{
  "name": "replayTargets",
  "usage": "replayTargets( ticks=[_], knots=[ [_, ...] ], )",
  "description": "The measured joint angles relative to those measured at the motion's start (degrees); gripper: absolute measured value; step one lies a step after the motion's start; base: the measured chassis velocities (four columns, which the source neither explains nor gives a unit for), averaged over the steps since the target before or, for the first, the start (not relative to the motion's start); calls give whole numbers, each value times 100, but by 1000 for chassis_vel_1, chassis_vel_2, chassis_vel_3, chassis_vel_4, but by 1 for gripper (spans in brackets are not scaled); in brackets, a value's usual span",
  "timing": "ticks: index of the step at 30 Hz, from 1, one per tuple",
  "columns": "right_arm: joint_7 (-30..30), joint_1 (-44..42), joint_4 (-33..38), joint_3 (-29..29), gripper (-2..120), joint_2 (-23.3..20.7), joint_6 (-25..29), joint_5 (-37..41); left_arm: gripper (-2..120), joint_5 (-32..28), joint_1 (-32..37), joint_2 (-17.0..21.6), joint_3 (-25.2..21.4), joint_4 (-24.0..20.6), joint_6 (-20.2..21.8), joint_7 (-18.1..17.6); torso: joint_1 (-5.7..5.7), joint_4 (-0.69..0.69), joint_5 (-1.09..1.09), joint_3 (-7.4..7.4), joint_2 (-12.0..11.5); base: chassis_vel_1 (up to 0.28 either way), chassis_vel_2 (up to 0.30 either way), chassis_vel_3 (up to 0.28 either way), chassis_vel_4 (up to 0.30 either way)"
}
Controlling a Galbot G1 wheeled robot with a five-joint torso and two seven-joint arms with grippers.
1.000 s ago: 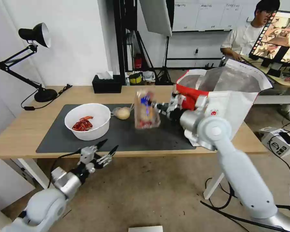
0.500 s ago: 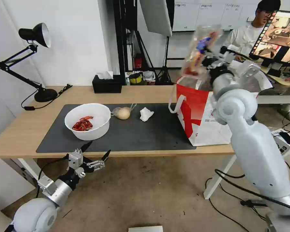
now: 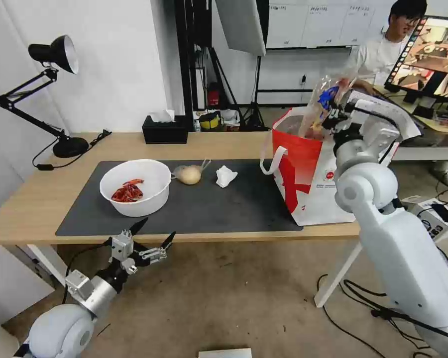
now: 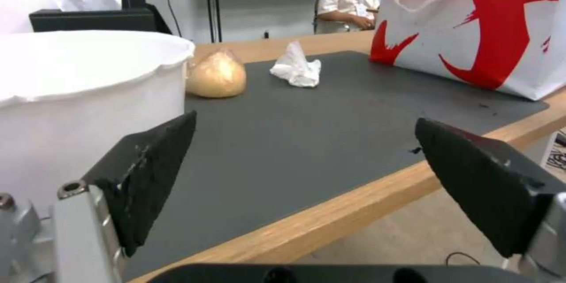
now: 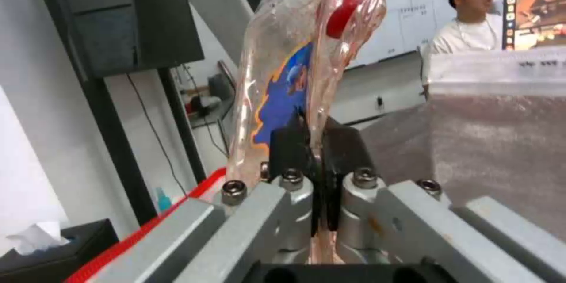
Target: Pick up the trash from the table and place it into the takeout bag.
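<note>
our right gripper (image 5: 315, 150) is clamped on the edge of the clear plastic wrapper (image 3: 322, 105), its two black pads pinching the thin plastic between them, and we hold it up over the open mouth of the takeout bag (image 3: 308, 164), with the wrapper's lower end about level with the red rim. the bag stands at the right end of the table (image 3: 30, 204), partly on the dark mat (image 3: 224, 209). our left gripper (image 3: 147, 243) hangs with its fingers spread apart just off the front edge of the table, below the white bowl of red shells (image 3: 134, 186), holding nothing. beside the bowl on the mat lie the bagged beige lump (image 3: 189, 174) and the crumpled tissue (image 3: 226, 176), all apart from one another. the risk we see is in the drop: the wrapper is tall, floppy and tilted, so if we let go while it sits this near the rim it may catch on the edge or a strap handle (image 3: 270, 154) and tip out onto the mat, spilling scraps. the bag is soft-sided too, and a nudge from our wrist could fold its wall inward or push it toward the table end.
</note>
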Motion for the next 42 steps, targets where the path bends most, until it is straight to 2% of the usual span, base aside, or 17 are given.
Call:
replayTargets(
  ticks=[5,8,9,12,13,17,19,22,25,29,32,34,35,36,37,39,42],
  knots=[
    [103,-103,85,96,13,-6,-106,393,100,2,-15,12,28,1,0,0,0,0,0,0,0,0,0,0,0],
    [163,-202,115,156,26,-1,-157,600,100,6,-47,19,83,28,2,-1,0,0,-1,0,0,0,0,0,0],
    [163,-202,115,156,26,-1,-157,600,100,6,-47,19,83,28,2,-1,0,0,-1,0,0,0,0,0,0],
    [194,-294,142,189,41,20,-180,648,100,13,-67,26,118,40,8,-8,0,0,-1,0,0,0,0,0,0],
    [194,-294,142,189,41,20,-180,648,100,13,-67,26,118,40,8,-8,0,0,-1,0,0,0,0,0,0],
    [186,-365,170,204,60,25,-189,666,100,14,-70,39,122,50,18,-16,0,0,-1,0,0,0,0,0,0],
    [176,-378,182,204,65,20,-190,670,100,14,-70,42,117,50,19,-16,0,0,-1,0,0,0,0,0,0],
    [114,-389,206,204,72,9,-191,671,100,14,-70,43,97,50,19,-18,0,0,-1,0,0,0,0,0,0],
    [-126,-384,307,203,90,-24,-129,692,100,10,-50,37,72,48,20,-19,0,0,0,0,0,0,0,0,0],
    [-327,-352,399,193,97,-57,-51,692,100,7,-40,28,57,41,20,-19,0,0,-1,0,0,0,0,0,0],
    [-828,-347,582,159,100,-165,11,674,100,-4,-20,22,15,39,11,-19,0,0,-1,0,0,0,0,0,0],
    [-828,-347,582,159,100,-165,11,674,100,-4,-20,22,15,39,11,-19,0,0,-1,0,0,0,0,0,0],
    [-1568,-549,914,76,100,-361,23,508,100,-10,4,22,-41,52,-51,-12,0,1,-1,0,1,0,0,0,0],
    [-2016,-767,1119,52,100,-492,22,304,100,-10,11,19,-64,62,-75,-8,0,0,-1,0,2,0,0,0,0],
    [-2016,-767,1119,52,100,-492,22,304,100,-10,11,19,-64,62,-75,-8,0,0,-1,0,2,0,0,0,0],
    [-2508,-1116,1343,8,100,-632,23,-79,100,16,55,-10,-130,92,-141,-1,0,-1,0,0,1,0,0,0,0],
    [-2887,-1534,1503,-6,100,-748,70,-548,100,49,137,-72,-259,137,-214,82,0,0,-1,-1,2,0,0,0,0]
  ],
)
